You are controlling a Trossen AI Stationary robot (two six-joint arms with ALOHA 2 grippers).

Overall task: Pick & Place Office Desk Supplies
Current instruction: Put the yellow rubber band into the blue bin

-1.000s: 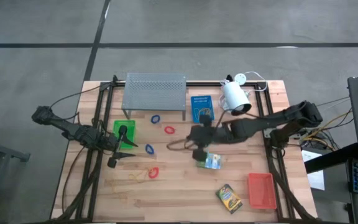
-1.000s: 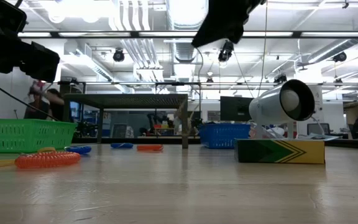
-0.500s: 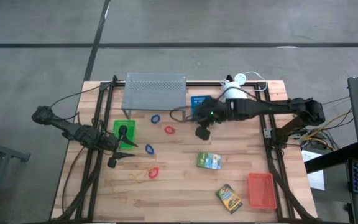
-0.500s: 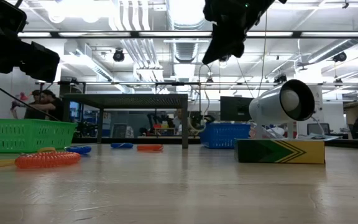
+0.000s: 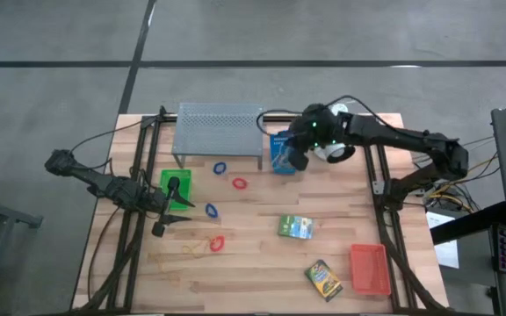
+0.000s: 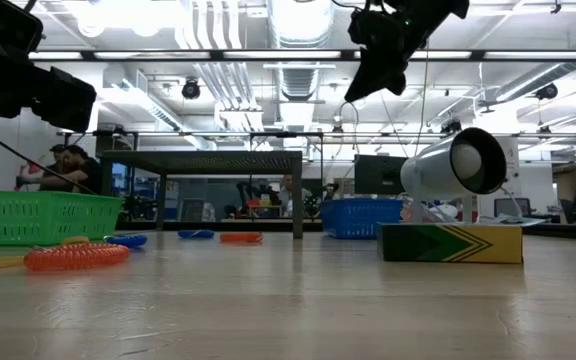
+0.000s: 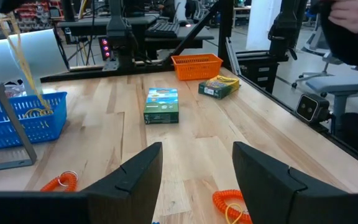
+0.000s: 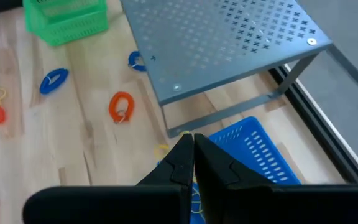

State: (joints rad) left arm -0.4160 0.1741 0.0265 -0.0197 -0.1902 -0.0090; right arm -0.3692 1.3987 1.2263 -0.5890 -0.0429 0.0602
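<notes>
The right end effector (image 5: 297,160), clenched on tan rubber bands (image 7: 18,46), has swung from mid-bench to above the blue tray (image 5: 282,154); a drop looks imminent. The left end effector (image 5: 167,219) waits, released.

A grey perforated metal shelf (image 5: 219,128) stands at the table's (image 5: 253,272) far edge. A white lamp (image 5: 334,147) lies near it, and people sit in the room beyond.

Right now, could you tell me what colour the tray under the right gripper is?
The tray is blue, best seen in the right wrist view, beneath the right gripper.
</notes>
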